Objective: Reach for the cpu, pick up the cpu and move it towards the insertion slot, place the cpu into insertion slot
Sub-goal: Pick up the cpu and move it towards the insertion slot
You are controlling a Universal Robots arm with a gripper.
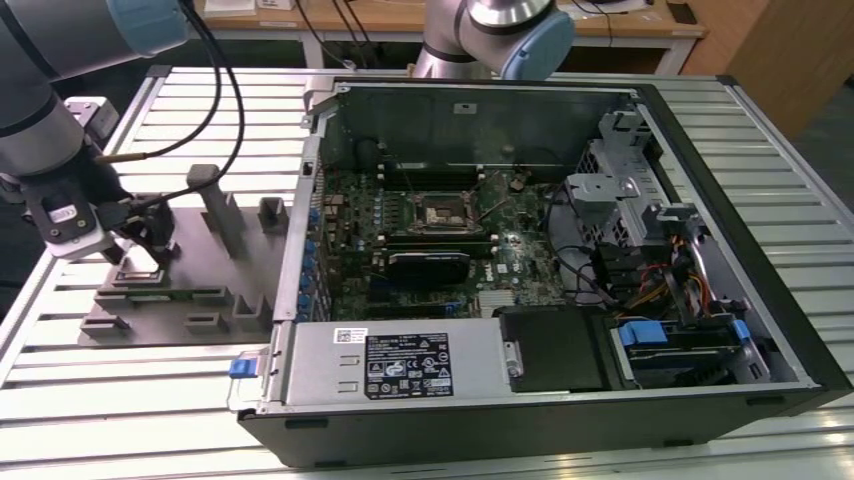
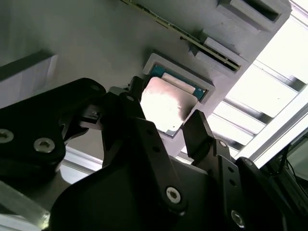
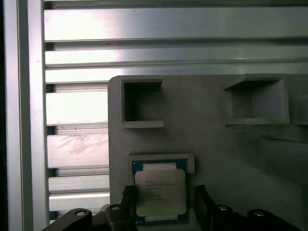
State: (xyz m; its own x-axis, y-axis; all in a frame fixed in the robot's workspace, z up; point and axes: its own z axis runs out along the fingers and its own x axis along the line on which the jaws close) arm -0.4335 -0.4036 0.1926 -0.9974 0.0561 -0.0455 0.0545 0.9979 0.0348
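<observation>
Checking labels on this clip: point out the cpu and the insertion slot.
cpu [image 3: 160,192]: first wrist view, middle of its silvery top.
insertion slot [image 1: 438,213]: exterior view, its dark centre.
</observation>
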